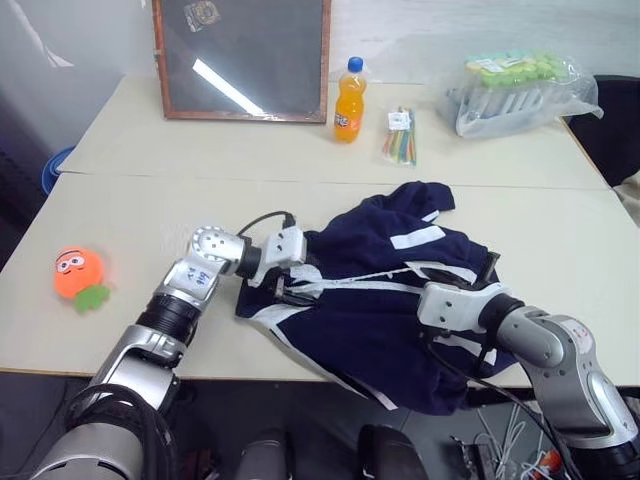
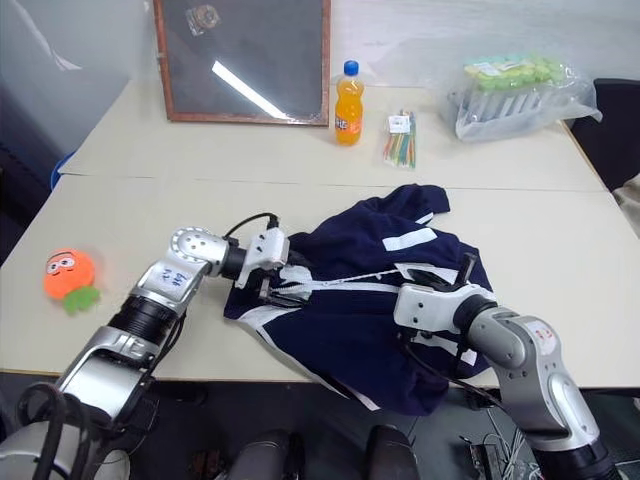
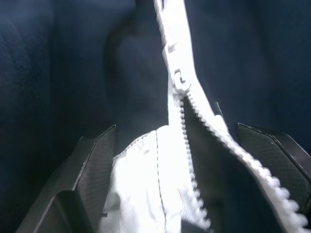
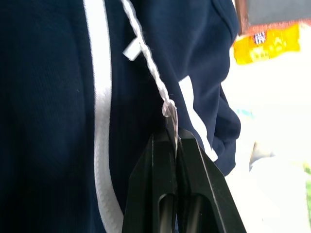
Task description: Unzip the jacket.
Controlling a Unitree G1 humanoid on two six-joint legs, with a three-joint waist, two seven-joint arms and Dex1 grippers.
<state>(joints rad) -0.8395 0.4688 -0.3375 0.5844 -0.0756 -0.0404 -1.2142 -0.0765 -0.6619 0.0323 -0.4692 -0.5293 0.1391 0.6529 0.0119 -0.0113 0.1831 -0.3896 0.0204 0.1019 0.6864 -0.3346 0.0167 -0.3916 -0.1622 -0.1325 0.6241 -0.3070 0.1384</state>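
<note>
Fingers, left [image 3: 97, 170] — spread wide on either side of the white zipper [image 3: 177, 82], slider just ahead between them. Fingers, right [image 4: 177, 160] — pressed together, pinching the end of a thin twisted cord. Head views: jacket [image 1: 385, 300], navy with white stripes — crumpled on the near table [image 1: 150, 220], hem hanging over the front edge; left gripper [image 1: 290, 280] at its left end, right gripper [image 2: 455, 275] on its right side.
</note>
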